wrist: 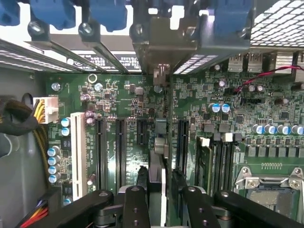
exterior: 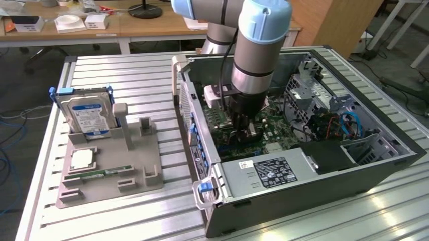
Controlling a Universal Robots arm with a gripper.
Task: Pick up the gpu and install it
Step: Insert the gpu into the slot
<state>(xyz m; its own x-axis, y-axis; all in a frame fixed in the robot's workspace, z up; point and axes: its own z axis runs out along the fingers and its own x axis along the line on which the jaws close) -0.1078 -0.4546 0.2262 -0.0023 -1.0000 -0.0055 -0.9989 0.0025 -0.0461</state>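
Deep inside the open computer case (exterior: 375, 150), the gripper (wrist: 160, 190) has its fingers part-open on either side of the gpu (wrist: 159, 142), which stands edge-on in a motherboard (wrist: 128, 95) slot. Whether they grip cannot be told. Good seating likely needs straight, even downward pressure.

A long wooden desk (exterior: 134, 25) stands behind the ribbed metal table (exterior: 134, 80), carrying white boxes (exterior: 70, 22) and a black round lamp base (exterior: 145, 10). Cables (exterior: 10, 120) lie on the grey floor (exterior: 27, 75).
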